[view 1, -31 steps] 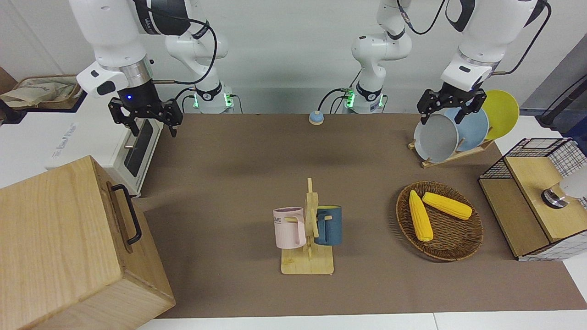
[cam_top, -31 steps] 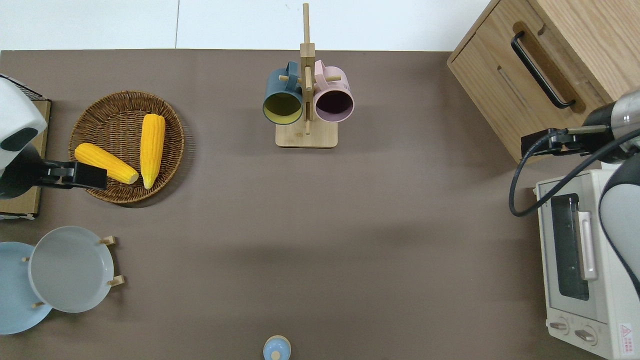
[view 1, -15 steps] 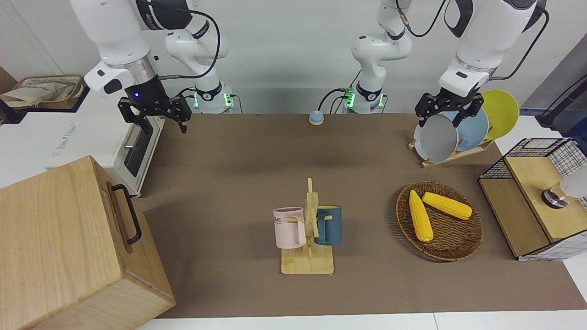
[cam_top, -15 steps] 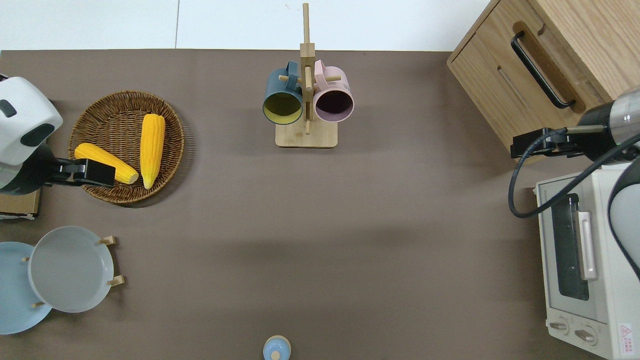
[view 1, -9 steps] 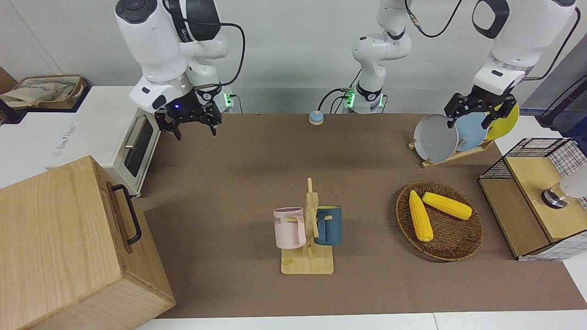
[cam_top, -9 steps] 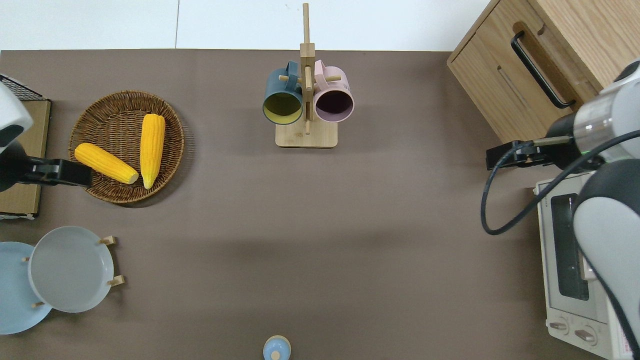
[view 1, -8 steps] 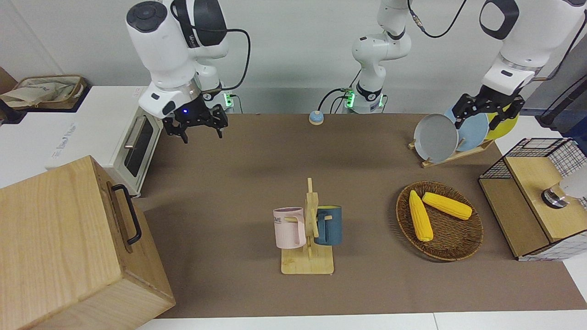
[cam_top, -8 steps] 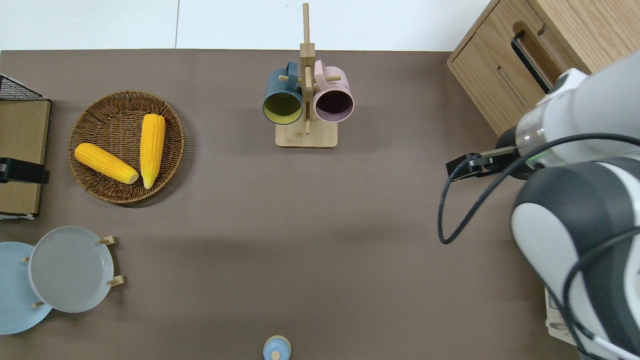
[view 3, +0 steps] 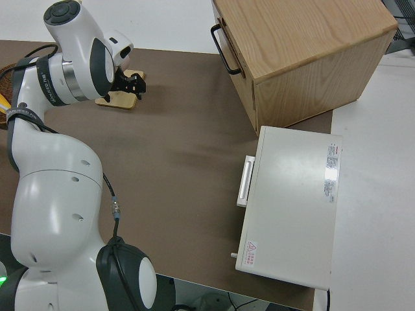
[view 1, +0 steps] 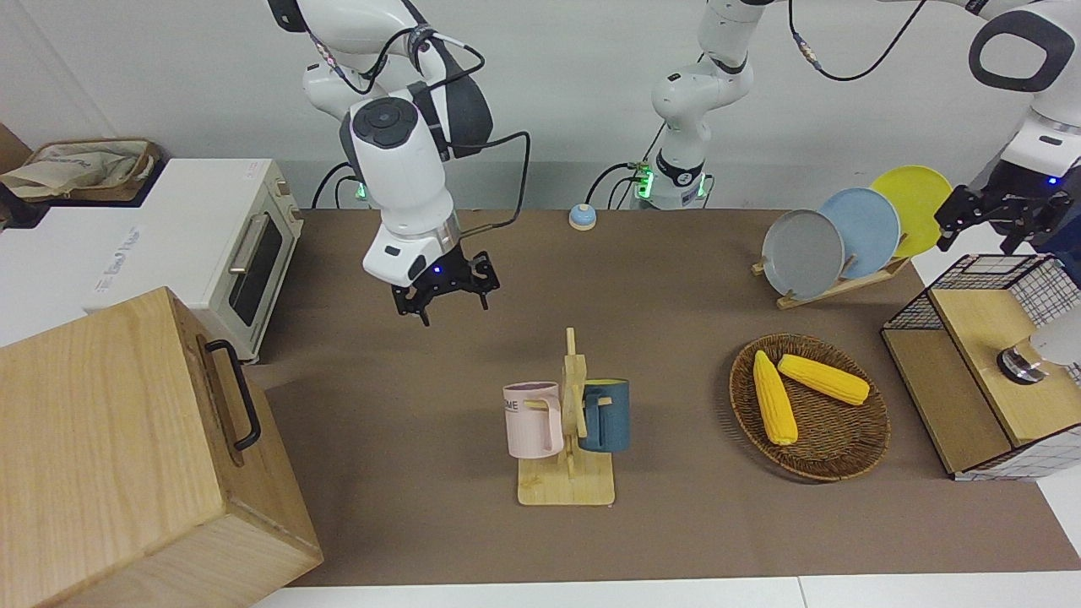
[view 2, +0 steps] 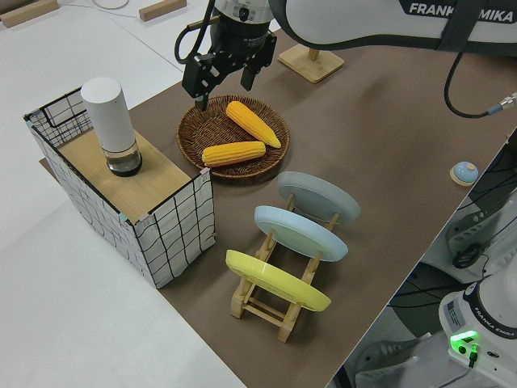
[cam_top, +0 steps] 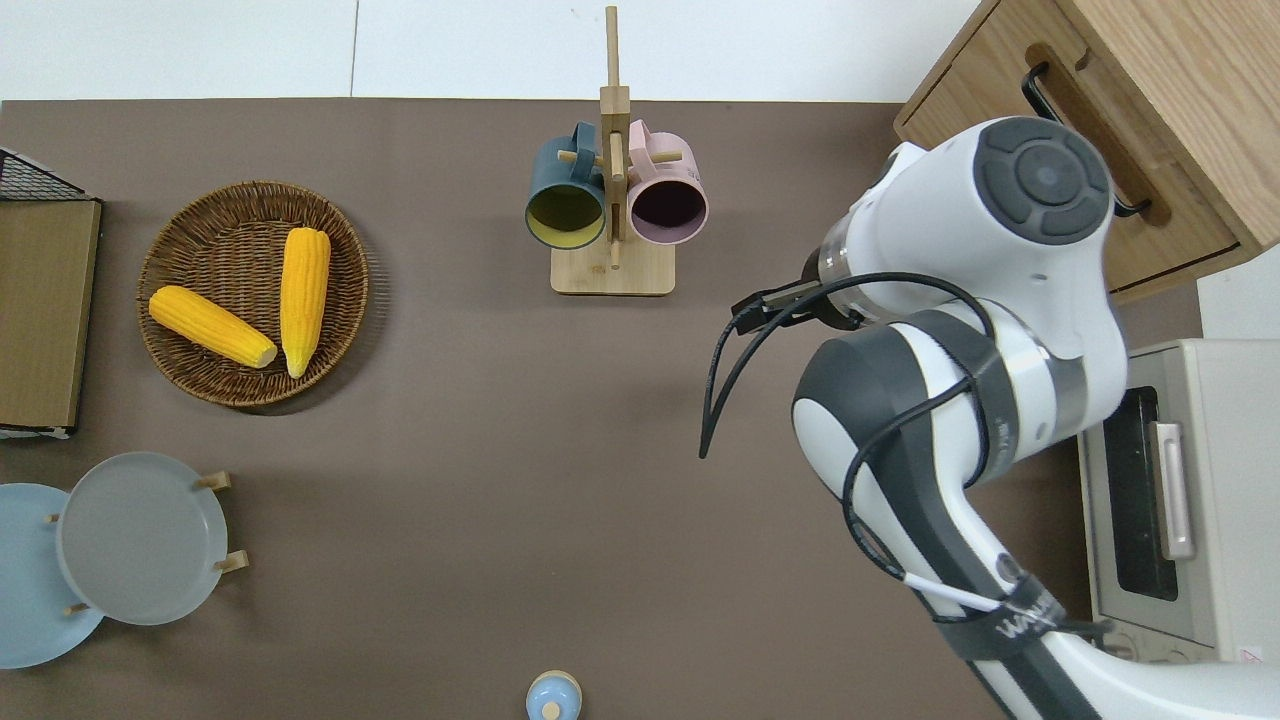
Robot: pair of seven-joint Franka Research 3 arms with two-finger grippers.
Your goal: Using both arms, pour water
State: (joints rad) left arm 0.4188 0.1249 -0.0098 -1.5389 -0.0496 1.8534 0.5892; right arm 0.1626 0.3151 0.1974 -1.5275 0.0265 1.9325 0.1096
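My right gripper [view 1: 445,295] has swung in from the toaster oven [view 1: 198,253] and now hangs over bare mat, toward the right arm's end from the mug rack [view 1: 567,422], fingers apart and empty. My left gripper [view 1: 996,221] has gone the same way, out from the plates to the left arm's end, well apart from the mug rack, also spread and empty. The pink mug [view 1: 532,420] and blue mug [view 1: 605,415] hang untouched on the rack. I judge that I am only approaching: nothing is grasped, and pouring has not begun.
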